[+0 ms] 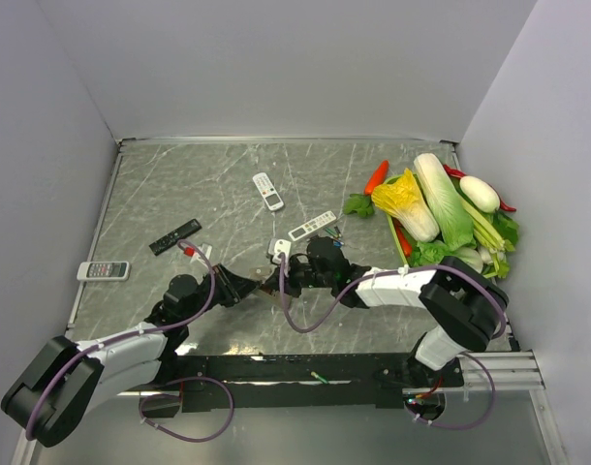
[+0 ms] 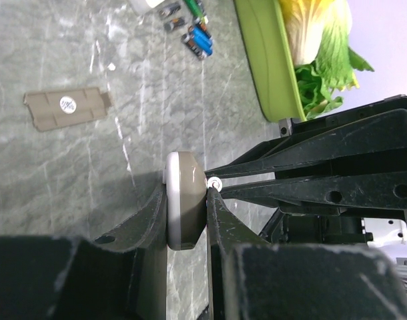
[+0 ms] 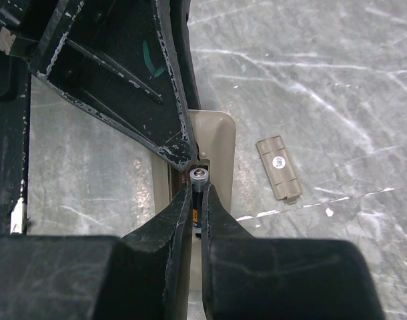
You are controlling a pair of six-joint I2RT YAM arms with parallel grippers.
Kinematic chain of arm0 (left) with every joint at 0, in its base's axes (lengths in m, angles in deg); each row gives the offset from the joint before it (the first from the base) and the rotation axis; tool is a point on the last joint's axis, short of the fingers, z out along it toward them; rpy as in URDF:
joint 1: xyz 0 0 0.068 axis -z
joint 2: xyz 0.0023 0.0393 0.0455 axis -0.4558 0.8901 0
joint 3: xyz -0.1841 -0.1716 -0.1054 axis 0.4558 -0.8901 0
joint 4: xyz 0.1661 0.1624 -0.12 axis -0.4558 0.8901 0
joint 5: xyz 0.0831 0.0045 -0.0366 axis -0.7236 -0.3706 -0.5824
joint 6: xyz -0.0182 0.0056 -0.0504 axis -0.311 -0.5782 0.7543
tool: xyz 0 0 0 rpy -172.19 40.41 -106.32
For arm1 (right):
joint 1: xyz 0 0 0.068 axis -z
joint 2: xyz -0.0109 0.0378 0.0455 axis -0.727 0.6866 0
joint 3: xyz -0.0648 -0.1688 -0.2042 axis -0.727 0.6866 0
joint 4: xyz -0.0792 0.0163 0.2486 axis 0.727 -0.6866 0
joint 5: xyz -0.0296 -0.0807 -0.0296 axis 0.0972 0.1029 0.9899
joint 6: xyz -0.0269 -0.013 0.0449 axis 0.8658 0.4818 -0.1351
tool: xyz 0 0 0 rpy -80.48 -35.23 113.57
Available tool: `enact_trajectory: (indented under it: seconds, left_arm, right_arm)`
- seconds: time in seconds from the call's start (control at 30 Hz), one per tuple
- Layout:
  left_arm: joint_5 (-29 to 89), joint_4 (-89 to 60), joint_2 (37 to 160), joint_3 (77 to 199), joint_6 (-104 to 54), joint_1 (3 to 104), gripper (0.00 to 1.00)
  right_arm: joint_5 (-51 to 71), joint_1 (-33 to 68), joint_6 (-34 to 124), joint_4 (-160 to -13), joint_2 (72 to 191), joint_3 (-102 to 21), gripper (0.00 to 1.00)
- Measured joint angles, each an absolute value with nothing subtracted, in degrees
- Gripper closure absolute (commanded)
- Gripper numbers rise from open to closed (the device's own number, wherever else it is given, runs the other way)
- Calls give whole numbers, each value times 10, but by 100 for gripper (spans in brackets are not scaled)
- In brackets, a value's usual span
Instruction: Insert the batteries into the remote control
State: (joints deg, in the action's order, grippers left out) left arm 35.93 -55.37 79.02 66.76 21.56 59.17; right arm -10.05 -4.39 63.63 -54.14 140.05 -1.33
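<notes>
My left gripper (image 2: 187,195) is shut on the remote control (image 2: 183,200), pinching it edgewise above the table, grey-beige back to one side. In the right wrist view the remote control (image 3: 217,133) shows its open battery bay. My right gripper (image 3: 197,190) is shut on a dark battery (image 3: 197,179) with its silver end up, and that battery sits right in the bay. More batteries (image 2: 198,40), green, blue and dark, lie loose on the table beyond. In the top view the two grippers (image 1: 262,291) (image 1: 288,276) meet at the table's middle front.
The beige battery cover (image 3: 279,168) lies flat on the table beside the remote. A green tray (image 2: 263,60) of vegetables stands at the right. Other remotes lie about: a small white one (image 1: 267,191), a long slim one (image 1: 312,225), a black one (image 1: 174,236), a grey one (image 1: 103,270).
</notes>
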Motion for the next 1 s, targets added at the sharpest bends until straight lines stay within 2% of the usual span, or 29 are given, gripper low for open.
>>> enact_trajectory:
  seconds: [0.07, 0.37, 0.57, 0.7, 0.8, 0.9, 1.0]
  left_arm:
    - [360, -545, 790, 668, 217, 592, 81]
    - [355, -513, 788, 668, 245, 594, 68]
    - [353, -451, 792, 669, 270, 605, 53]
    - [349, -410, 796, 669, 277, 608, 38]
    - [340, -392, 796, 669, 280, 608, 32]
    - [329, -377, 786, 677, 281, 609, 32]
    - [318, -358, 772, 677, 282, 609, 36]
  right_arm:
    - [-100, -44, 639, -551, 1402, -15, 97]
    - [-108, -45, 653, -601, 1411, -40, 98]
    - [-115, -45, 673, -650, 1437, -63, 98]
    - [-112, -45, 688, -697, 1452, -68, 98]
    - [-112, -45, 694, -711, 1456, -76, 98]
    - [-112, -47, 703, -728, 1457, -84, 98]
    - [-107, -50, 715, -753, 1457, -95, 98]
